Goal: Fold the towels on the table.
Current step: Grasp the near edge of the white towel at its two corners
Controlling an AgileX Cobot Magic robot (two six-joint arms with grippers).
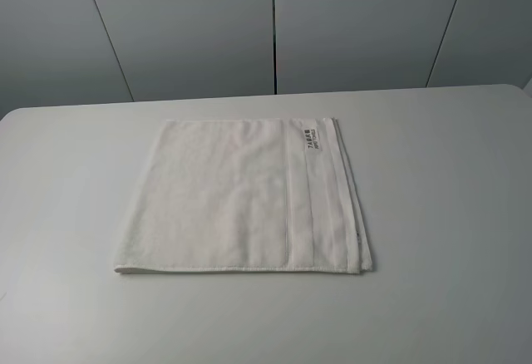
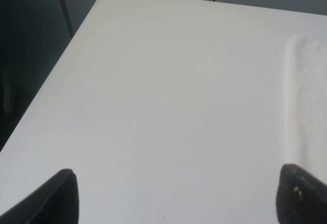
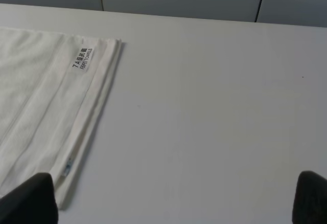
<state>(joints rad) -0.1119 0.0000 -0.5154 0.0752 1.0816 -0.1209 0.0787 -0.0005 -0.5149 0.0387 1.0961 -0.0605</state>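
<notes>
Hovering above the surface, the left gripper and the right gripper, two in all, gape wide open and empty; one towel lies flat mid-surface between them.

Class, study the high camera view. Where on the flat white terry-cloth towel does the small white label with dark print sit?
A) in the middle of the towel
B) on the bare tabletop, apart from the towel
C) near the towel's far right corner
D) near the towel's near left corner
C: the small white label lies on the white terry-cloth towel close to its far right corner, well away from the middle and the near left corner.
</notes>
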